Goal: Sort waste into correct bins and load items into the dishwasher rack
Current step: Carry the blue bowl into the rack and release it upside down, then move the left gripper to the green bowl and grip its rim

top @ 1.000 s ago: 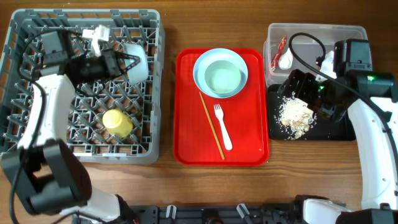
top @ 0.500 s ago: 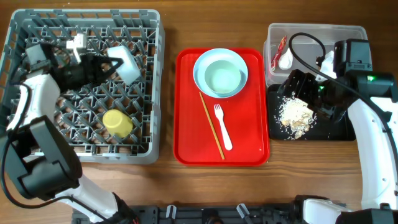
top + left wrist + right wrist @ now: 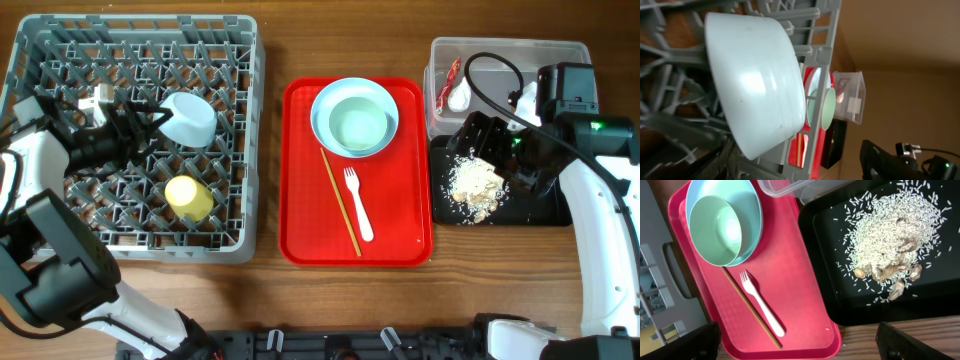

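A pale mint bowl (image 3: 187,118) lies tilted among the pegs of the grey dishwasher rack (image 3: 130,24), near a yellow cup (image 3: 188,197). My left gripper (image 3: 150,123) is open just left of the bowl, which fills the left wrist view (image 3: 755,80). On the red tray a second mint bowl (image 3: 358,125) sits in the plate (image 3: 322,100), beside chopsticks (image 3: 340,200) and a white fork (image 3: 358,205). My right gripper (image 3: 800,345) hangs open and empty above the black tray (image 3: 550,212) of rice crumbs (image 3: 475,185). The clear tub (image 3: 505,55) holds the wrapper (image 3: 452,78) and a white scrap (image 3: 460,96).
The red serving tray (image 3: 300,220) lies between the rack and the bins. The black tray sits directly in front of the clear tub at the right. Bare wooden table (image 3: 270,300) shows along the front edge.
My left gripper has carried the mint bowl down and to the left, and opened to let it go. The bowl now rests in the rack. The right arm has not moved.
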Motion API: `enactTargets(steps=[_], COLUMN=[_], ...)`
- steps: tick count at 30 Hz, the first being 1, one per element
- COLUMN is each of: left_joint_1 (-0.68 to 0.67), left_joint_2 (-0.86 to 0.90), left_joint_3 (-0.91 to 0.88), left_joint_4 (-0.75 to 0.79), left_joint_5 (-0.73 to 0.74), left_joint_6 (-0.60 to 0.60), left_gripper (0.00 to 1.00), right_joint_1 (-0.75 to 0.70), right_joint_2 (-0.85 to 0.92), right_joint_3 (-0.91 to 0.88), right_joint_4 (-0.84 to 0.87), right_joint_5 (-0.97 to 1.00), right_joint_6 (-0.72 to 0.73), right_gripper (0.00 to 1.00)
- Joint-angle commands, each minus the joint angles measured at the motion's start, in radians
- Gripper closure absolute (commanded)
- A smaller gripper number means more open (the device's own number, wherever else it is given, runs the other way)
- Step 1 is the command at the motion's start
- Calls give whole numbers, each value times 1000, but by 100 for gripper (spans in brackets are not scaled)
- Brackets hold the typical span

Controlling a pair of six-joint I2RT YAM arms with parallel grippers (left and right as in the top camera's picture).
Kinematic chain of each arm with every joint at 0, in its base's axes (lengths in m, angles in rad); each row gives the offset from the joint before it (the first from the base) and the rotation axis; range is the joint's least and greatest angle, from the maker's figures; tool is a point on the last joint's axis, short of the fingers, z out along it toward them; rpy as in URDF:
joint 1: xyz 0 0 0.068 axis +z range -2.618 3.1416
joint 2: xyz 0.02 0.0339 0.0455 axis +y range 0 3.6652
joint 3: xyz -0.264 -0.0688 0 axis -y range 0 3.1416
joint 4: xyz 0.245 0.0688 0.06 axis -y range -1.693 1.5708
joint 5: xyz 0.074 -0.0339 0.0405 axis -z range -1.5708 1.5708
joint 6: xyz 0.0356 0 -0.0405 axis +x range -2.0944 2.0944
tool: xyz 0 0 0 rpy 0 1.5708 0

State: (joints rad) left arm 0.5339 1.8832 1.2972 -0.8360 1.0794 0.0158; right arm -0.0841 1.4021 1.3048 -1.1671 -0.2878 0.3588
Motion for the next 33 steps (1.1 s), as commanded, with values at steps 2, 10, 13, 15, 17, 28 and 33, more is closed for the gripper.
enactTargets(steps=[2, 10, 13, 15, 17, 28, 33], left_joint_1=[55, 102, 72, 29, -24, -569, -773], left_joint_2=[-1, -108, -167, -214, -256, -358, -329], left_joint_3=[6, 6, 6, 6, 6, 147, 265], left_joint_4=[-37, -44, -33, -29, -24, 36, 50], left_joint_5=[-16, -19, -61, -126, -183, -679, -822], left_joint_6=[6, -1, -14, -32, -50, -254, -294], left_gripper=[15, 0, 0, 0, 0, 0, 0], right_joint_1=[0, 0, 0, 0, 0, -1, -1], right_joint_2=[-18, -18, -18, -18, -18, -18, -18], right_joint_3=[17, 17, 17, 17, 17, 17, 17], right_joint_4=[-1, -2, -2, -1, -1, -36, -37], right_joint_5=[3, 3, 3, 3, 15, 185, 186], right_joint_6=[1, -18, -18, -18, -18, -15, -15], right_gripper=[0, 0, 0, 0, 0, 0, 0])
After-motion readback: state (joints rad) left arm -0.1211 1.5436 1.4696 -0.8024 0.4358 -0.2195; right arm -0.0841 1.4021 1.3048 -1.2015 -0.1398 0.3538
